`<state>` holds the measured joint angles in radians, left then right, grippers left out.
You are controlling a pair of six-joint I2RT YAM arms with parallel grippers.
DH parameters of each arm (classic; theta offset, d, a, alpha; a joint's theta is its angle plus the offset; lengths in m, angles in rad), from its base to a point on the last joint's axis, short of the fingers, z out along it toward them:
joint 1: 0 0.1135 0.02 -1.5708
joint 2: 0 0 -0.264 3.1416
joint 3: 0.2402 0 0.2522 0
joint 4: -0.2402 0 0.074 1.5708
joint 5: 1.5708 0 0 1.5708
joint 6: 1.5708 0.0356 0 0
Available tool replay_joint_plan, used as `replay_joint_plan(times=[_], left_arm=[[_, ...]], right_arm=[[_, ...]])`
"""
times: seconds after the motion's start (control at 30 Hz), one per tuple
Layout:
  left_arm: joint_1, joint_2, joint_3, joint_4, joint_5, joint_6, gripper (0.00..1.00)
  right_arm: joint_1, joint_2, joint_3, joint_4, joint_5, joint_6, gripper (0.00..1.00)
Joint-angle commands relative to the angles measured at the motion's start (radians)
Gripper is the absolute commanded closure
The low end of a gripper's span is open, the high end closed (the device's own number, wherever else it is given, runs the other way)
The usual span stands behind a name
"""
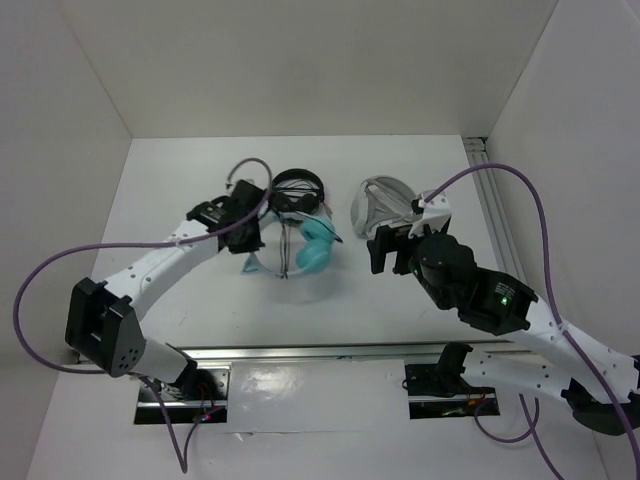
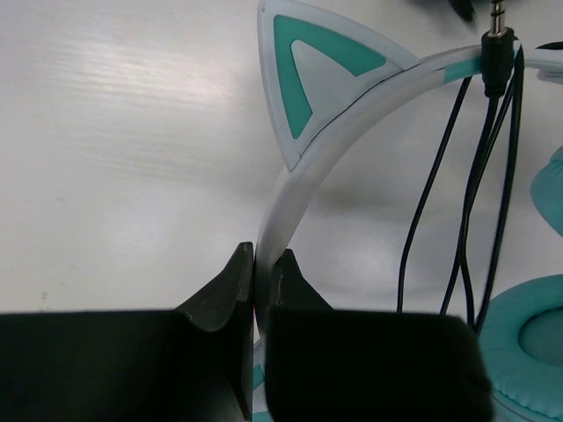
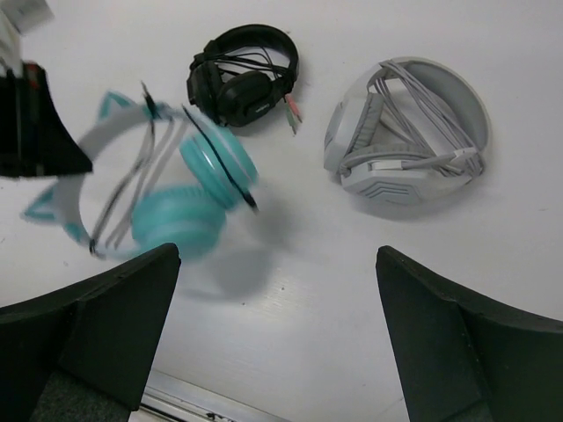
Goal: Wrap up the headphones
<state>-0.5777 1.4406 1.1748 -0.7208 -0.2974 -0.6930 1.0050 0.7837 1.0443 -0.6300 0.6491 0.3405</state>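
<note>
We take the black headphones [image 1: 298,190] as our marker. Nearest the arm bases, to their near right, the right gripper [image 1: 385,250] hangs over the table [image 1: 200,310]. We judge it waits there while the other arm moves the set.

A little farther in, just on the near side of the black headphones, are the teal headphones [image 1: 312,245], the thing being carried. They look to be held by the pale headband [image 2: 295,176], so that the ear cups [image 3: 189,198] sit to one side and the thin dark cable [image 2: 462,176] is carried along. Several strands of it cross the band, and the plug [image 2: 497,40] lies against the band beyond the cat ear [image 2: 303,75]. In the right wrist view the set is blurred, for it is raised off the table and moving.

Farthest, alongside our marker on its right, lies the grey headset [image 1: 385,205], which we take to be clear of the work.

Now the claws. The right gripper's fingers [image 3: 97,325] stand spread wide, holding and touching nothing. The left gripper [image 2: 255,264], to the near left of the black headphones, is pressed together on the headband, pinching its thin edge below the cat ear.
</note>
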Motion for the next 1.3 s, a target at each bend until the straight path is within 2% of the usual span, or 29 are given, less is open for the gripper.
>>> replay_joint_plan(times=[0.0,0.07,0.13,0.17,0.23,0.27,0.3,0.33,0.4,0.43,0.47,0.53,0.6,0.73,0.87,0.97,1.0,1.1,1.13,1.27], left_arm=[[0.197,-0.066,0.100,0.009,-0.031,-0.060,1.00],[0.324,-0.014,0.176,-0.006,-0.031,-0.060,1.00],[0.396,0.050,0.236,-0.029,-0.077,-0.060,1.00],[0.464,0.135,0.268,-0.029,-0.077,-0.072,1.00],[0.527,0.239,0.379,-0.052,-0.077,-0.100,1.00],[0.585,0.348,0.472,-0.063,-0.068,-0.109,1.00],[0.611,0.350,0.530,-0.081,-0.068,-0.123,1.00],[0.634,0.456,0.587,-0.109,-0.068,-0.143,1.00],[0.670,0.561,0.707,-0.135,-0.086,-0.131,1.00],[0.670,0.611,0.856,-0.156,-0.103,-0.131,1.00],[0.683,0.718,0.932,-0.179,-0.129,-0.131,1.00],[0.703,0.809,1.107,-0.224,-0.141,-0.120,1.00],[0.740,0.894,1.155,-0.224,-0.125,-0.131,1.00],[0.795,0.945,1.122,-0.155,-0.066,-0.140,0.97],[0.818,0.980,1.094,-0.103,-0.082,-0.126,0.76],[0.829,1.001,1.076,-0.086,-0.028,-0.096,0.56],[0.829,1.001,1.066,-0.069,-0.013,-0.096,0.43],[0.839,1.011,1.057,-0.069,0.033,-0.074,0.16],[0.839,1.000,1.057,-0.059,0.047,-0.062,0.00],[0.839,0.914,0.998,-0.058,0.116,-0.071,0.00]], right_arm=[[-0.002,0.005,0.036,0.010,-0.017,0.000,0.00],[-0.002,0.017,0.036,0.033,-0.029,0.000,0.00],[-0.002,0.051,0.036,0.044,-0.054,-0.011,0.00],[-0.002,0.060,0.036,0.053,-0.074,-0.011,0.00],[-0.002,0.078,0.036,0.068,-0.092,-0.011,0.00],[-0.002,0.094,0.036,0.088,-0.101,-0.021,0.00],[0.007,0.094,0.023,0.098,-0.112,-0.021,0.00],[0.007,0.106,0.013,0.098,-0.112,-0.032,0.00],[0.017,0.120,0.013,0.098,-0.112,-0.043,0.00],[0.017,0.132,0.004,0.098,-0.112,-0.043,0.00],[0.017,0.132,0.003,0.089,-0.112,-0.043,0.00],[0.038,0.132,-0.021,0.089,-0.098,-0.043,0.00],[0.047,0.120,-0.036,0.089,-0.085,-0.043,0.00],[0.058,0.120,-0.055,0.110,-0.085,-0.043,0.00],[0.078,0.120,-0.055,0.110,-0.063,-0.032,0.00],[0.087,0.095,-0.090,0.119,-0.054,-0.023,0.00],[0.087,0.095,-0.099,0.133,-0.063,-0.011,0.00],[0.087,0.083,-0.110,0.144,-0.092,-0.001,0.00],[0.087,0.083,-0.110,0.144,-0.092,0.009,0.00],[0.087,0.101,-0.072,0.135,-0.104,0.009,0.00]])
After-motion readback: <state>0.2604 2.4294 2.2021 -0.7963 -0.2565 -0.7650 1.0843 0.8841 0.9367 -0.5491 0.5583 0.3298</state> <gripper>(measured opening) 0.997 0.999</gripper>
